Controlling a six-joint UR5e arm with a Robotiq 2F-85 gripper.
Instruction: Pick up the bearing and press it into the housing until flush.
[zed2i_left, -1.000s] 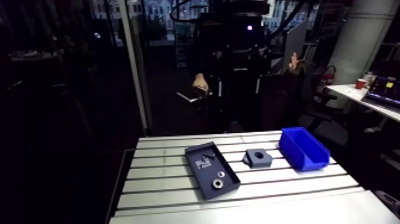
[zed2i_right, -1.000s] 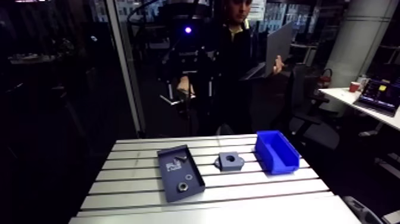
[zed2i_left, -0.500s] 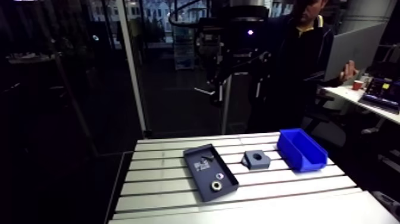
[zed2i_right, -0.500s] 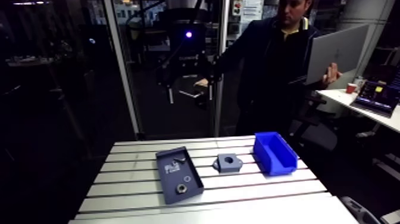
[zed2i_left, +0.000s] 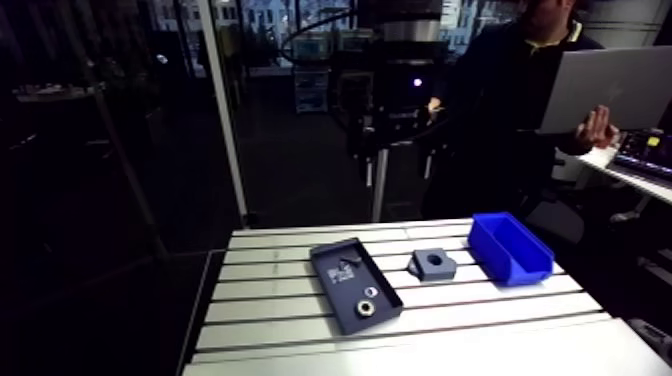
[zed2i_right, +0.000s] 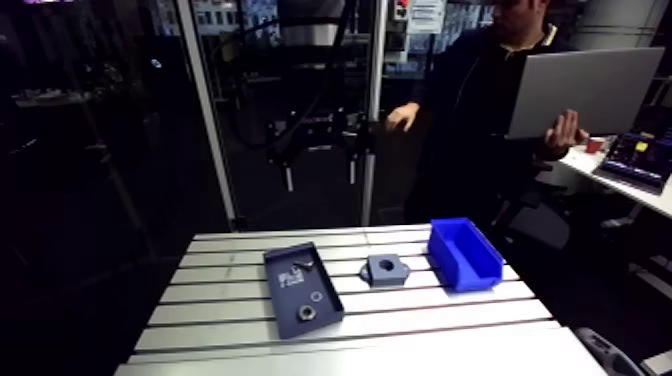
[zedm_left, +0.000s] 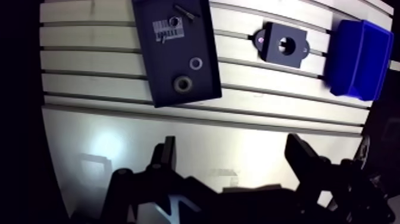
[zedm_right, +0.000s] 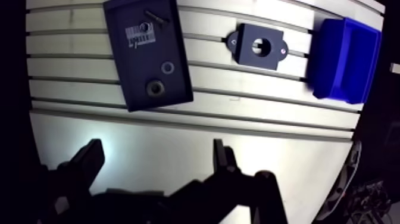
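Honestly, not much has been changed on the table (zedm_left: 89, 65) itself since just before. The dark tray (zedm_left: 175, 53), the housing (zedm_left: 284, 46) and the blue bin (zedm_left: 357, 59) are found in the same line-up. No real shift is seen in the whole arm view, nor in the parts. What has been changed is behind the table: the person (zed2i_left: 510, 100) is now seen at about 1 o'clock from the tray with a laptop (zed2i_left: 612, 85) held up, rather than right behind the arm as earlier. In the wrist view the hand (zedm_left: 232, 149) is held wide and empty over bare table, with nothing between its fingers. The bearing (zedm_left: 183, 84), taken to be the larger ring, is left lying in the tray at the end nearest the hand, at roughly 11 o'clock from it, with a smaller ring (zedm_left: 195, 62) just beside it. The housing is sat at about 1 o'clock from the hand, apart from the tray, with its bore facing up and unfilled. So the task is judged as not started: the pick has yet to be made, and a descent toward the tray would be needed first.
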